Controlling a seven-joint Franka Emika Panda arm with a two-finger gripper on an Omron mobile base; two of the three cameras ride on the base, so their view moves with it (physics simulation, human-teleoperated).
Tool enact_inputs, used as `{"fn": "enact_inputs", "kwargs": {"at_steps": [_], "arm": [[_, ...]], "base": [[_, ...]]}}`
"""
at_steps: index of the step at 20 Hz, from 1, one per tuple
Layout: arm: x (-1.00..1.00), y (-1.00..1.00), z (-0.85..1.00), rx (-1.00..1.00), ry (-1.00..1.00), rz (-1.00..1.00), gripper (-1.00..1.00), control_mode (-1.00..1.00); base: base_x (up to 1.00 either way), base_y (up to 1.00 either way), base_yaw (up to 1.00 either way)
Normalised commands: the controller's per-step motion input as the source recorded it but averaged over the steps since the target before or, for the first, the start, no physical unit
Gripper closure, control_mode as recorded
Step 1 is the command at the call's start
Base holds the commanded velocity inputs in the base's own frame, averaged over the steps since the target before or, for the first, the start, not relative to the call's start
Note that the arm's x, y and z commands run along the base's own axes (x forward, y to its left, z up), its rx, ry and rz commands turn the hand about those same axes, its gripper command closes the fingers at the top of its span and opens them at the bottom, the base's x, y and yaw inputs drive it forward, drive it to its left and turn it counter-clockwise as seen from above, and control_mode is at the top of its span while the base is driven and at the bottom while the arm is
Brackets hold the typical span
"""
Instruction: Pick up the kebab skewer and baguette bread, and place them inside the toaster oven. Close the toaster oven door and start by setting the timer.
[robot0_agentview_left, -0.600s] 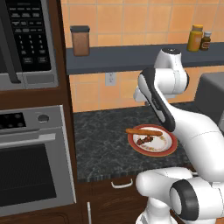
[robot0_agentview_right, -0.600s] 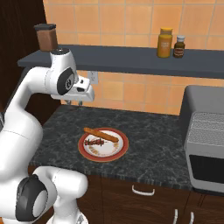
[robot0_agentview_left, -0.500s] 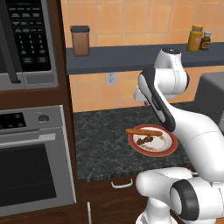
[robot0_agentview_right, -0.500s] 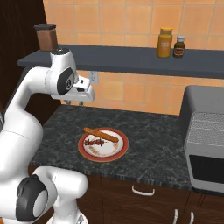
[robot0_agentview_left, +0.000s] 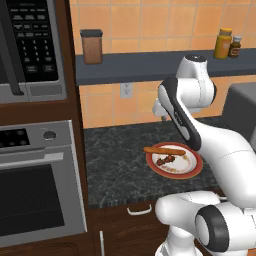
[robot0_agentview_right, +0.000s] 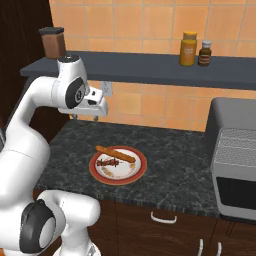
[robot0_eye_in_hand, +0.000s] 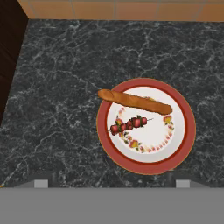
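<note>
1. The gripper (robot0_agentview_right: 93, 114) hangs high above the dark counter (robot0_eye_in_hand: 57, 87), its jaws spread wide and holding nothing; in the hand view the two fingertips (robot0_eye_in_hand: 41, 183) show at the bottom edge, far apart.
2. In the hand view the red-rimmed plate (robot0_eye_in_hand: 106, 140) lies just right of centre. The baguette bread (robot0_eye_in_hand: 134, 101) lies across its upper part, running from 10 o'clock to 3 o'clock and overhanging the rim at the left end.
3. The kebab skewer (robot0_eye_in_hand: 129, 124) lies just below the baguette on the plate's white centre, near it but seemingly apart, tilted with its bare stick tip toward 2 o'clock.
4. The step in hand appears to be the approach for the first pick. To do it well, I would centre the hand over one item, the skewer being the nearer to mid-plate.
5. Turn the wrist so the fingers straddle the stick across its short side, then descend straight.
6. Grip on the meat chunks rather than the bare tip; the thin stick would likely slip.
7. Keep the far finger clear of the baguette, or it may be nudged off the rim.
8. The toaster oven (robot0_agentview_right: 235, 170) stands at the counter's right end in the right base view; whether its door is open I cannot tell for sure.
</note>
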Motion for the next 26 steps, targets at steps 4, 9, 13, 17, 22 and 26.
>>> {"fn": "enact_inputs", "kwargs": {"at_steps": [4, 9, 13, 17, 22, 26], "arm": [[0.00, 0.00, 0.00, 0.00, 0.00, 0.00, -1.00, 1.00], [0.00, 0.00, 0.00, 0.00, 0.00, 0.00, -1.00, 1.00], [0.00, 0.00, 0.00, 0.00, 0.00, 0.00, -1.00, 1.00], [0.00, 0.00, 0.00, 0.00, 0.00, 0.00, -1.00, 1.00], [0.00, 0.00, 0.00, 0.00, 0.00, 0.00, -1.00, 1.00], [0.00, 0.00, 0.00, 0.00, 0.00, 0.00, -1.00, 1.00]], "base": [[0.00, -0.65, 0.00], [0.00, -0.68, 0.00], [0.03, -0.54, 0.00], [0.01, -0.57, 0.00], [0.03, -0.65, 0.00], [0.09, -0.50, 0.00]]}}
